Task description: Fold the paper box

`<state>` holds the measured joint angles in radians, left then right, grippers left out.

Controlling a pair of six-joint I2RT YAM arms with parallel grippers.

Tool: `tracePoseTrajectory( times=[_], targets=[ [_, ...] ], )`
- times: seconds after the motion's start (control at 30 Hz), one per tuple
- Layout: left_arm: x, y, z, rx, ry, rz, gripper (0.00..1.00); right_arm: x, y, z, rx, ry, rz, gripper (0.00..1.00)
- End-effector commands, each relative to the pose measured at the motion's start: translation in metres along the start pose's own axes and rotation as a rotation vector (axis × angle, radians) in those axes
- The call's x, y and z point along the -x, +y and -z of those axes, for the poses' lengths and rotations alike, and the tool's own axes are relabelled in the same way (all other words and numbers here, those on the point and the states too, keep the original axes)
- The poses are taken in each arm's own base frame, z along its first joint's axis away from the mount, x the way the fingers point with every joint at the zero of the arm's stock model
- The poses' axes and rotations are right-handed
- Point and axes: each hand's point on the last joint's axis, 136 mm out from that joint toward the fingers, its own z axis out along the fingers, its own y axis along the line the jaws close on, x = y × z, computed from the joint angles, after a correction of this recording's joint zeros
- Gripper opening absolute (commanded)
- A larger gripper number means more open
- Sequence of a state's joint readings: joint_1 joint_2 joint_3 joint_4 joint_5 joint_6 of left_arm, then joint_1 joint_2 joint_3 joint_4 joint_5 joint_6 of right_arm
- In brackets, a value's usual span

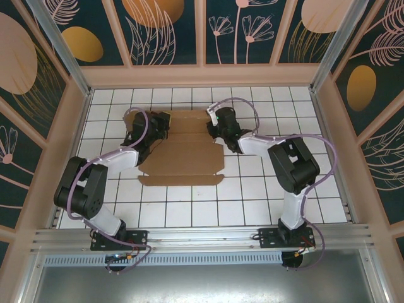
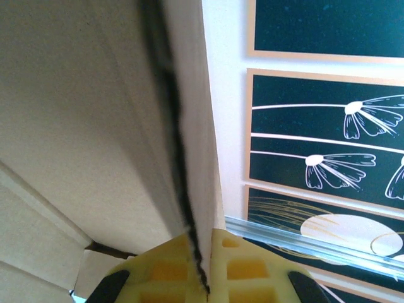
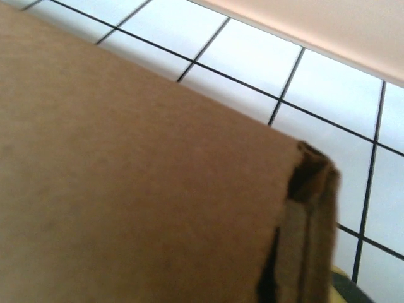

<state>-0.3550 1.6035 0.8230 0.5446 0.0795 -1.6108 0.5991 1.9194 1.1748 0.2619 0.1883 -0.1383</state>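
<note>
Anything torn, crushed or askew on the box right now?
Nothing stands out. The paper box is partly folded up, its back part raised off the table, no tears visible; the left gripper is shut on its edge.

The paper box [image 1: 183, 154] is matt, brown, faintly fibrous cardboard, the table [image 1: 252, 196] smooth, glossy white tile, and the rail [image 1: 202, 237] along it dull silver metal.
</note>
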Motion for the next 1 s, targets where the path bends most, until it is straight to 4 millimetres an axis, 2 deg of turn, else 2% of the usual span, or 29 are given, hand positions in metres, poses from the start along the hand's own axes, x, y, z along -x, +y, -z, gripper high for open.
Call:
tracePoseTrajectory(
  times=[0.0, 0.2, 0.37, 0.53, 0.67, 0.73, 0.8, 0.83, 0.93, 0.97],
  targets=[
    [-0.013, 0.011, 0.005, 0.068, 0.043, 0.027, 0.0, -0.005, -0.026, -0.008, -0.195, 0.056, -0.062, 0.15],
    [-0.017, 0.012, 0.005, 0.076, 0.046, 0.054, 0.0, -0.014, -0.046, -0.018, -0.371, 0.135, -0.113, 0.0],
    [-0.021, 0.01, 0.003, 0.08, 0.054, 0.065, 0.0, -0.017, -0.033, -0.027, -0.489, 0.154, 0.033, 0.0],
    [-0.023, 0.012, 0.002, 0.087, 0.06, 0.072, 0.0, -0.023, -0.031, -0.032, -0.492, 0.145, -0.043, 0.0],
    [-0.022, 0.018, 0.004, 0.096, 0.056, 0.074, 0.0, -0.021, -0.027, -0.03, -0.393, 0.121, -0.113, 0.0],
    [-0.021, 0.02, 0.004, 0.102, 0.051, 0.073, 0.0, -0.015, -0.02, -0.025, -0.299, 0.098, -0.128, 0.11],
    [-0.02, 0.022, 0.004, 0.105, 0.047, 0.072, 0.0, -0.004, -0.009, -0.017, -0.183, 0.06, -0.133, 0.32],
    [-0.021, 0.022, 0.003, 0.104, 0.048, 0.07, 0.0, 0.003, -0.005, -0.012, -0.151, 0.038, -0.131, 0.4],
    [-0.021, 0.023, 0.003, 0.105, 0.048, 0.063, 0.0, 0.022, 0.001, 0.015, -0.099, -0.058, -0.11, 0.62],
    [-0.021, 0.022, 0.002, 0.104, 0.051, 0.061, 0.0, 0.028, -0.002, 0.026, -0.097, -0.096, -0.122, 0.66]
  ],
)
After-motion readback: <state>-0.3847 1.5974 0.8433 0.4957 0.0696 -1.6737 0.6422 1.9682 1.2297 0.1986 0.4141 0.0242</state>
